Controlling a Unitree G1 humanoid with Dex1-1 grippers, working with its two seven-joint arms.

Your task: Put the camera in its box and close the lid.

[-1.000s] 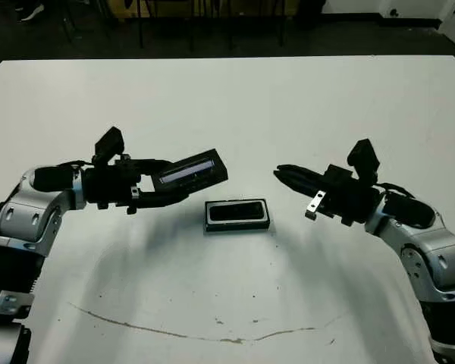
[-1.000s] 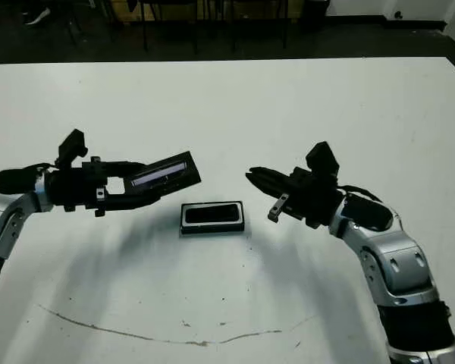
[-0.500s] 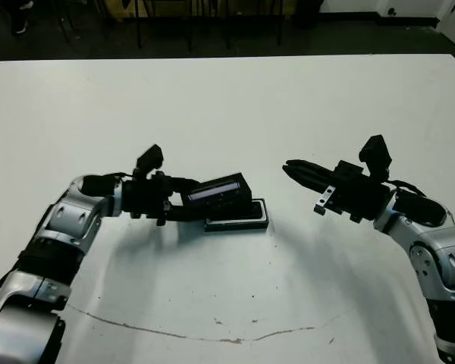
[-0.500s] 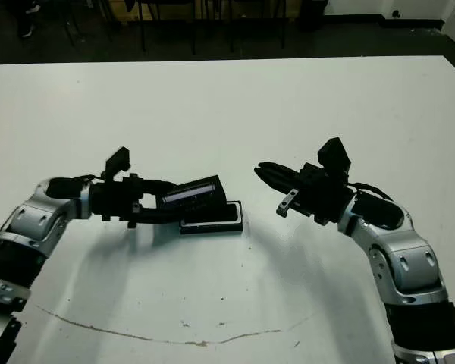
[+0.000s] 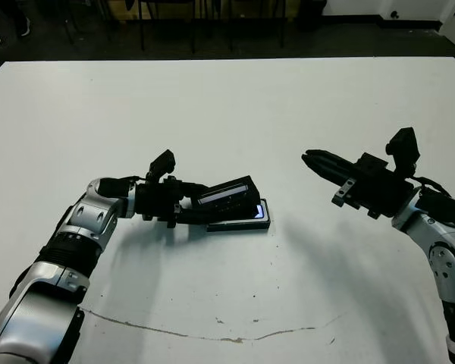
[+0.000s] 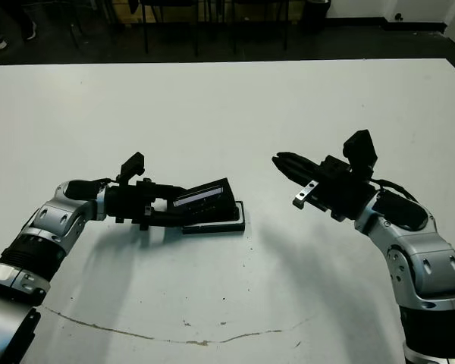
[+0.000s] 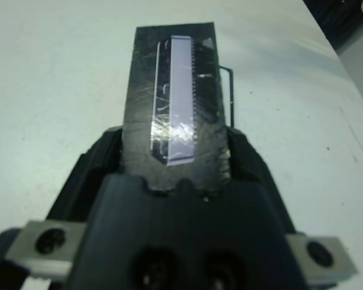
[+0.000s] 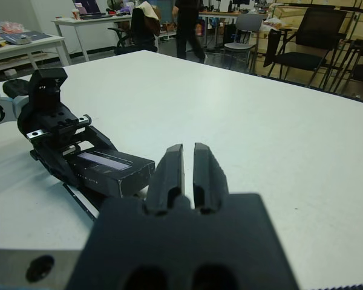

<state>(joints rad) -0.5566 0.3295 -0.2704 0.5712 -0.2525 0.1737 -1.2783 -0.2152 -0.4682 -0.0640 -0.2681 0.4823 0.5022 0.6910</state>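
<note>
My left gripper (image 5: 206, 206) is shut on the lid (image 5: 229, 196), a flat black cover with a pale window strip (image 7: 180, 103). The lid is tilted, its far end raised, and it lies over the box (image 5: 243, 225), whose black rim and a pale corner show beneath it on the white table. Under the lid the camera is hidden. My right gripper (image 5: 309, 158) hovers to the right of the box, well apart from it, fingers (image 8: 172, 169) shut with nothing between them. The right wrist view shows the lid (image 8: 112, 167) in the left gripper ahead.
A thin dark scuff line (image 5: 212, 334) curves across the table near the front edge. Beyond the table's far edge (image 5: 227, 59) stand chairs (image 8: 302, 36), desks and a person (image 8: 187, 24).
My left gripper has carried the lid to the right and down until it covers the box. The right gripper has drawn back to the right, away from the box.
</note>
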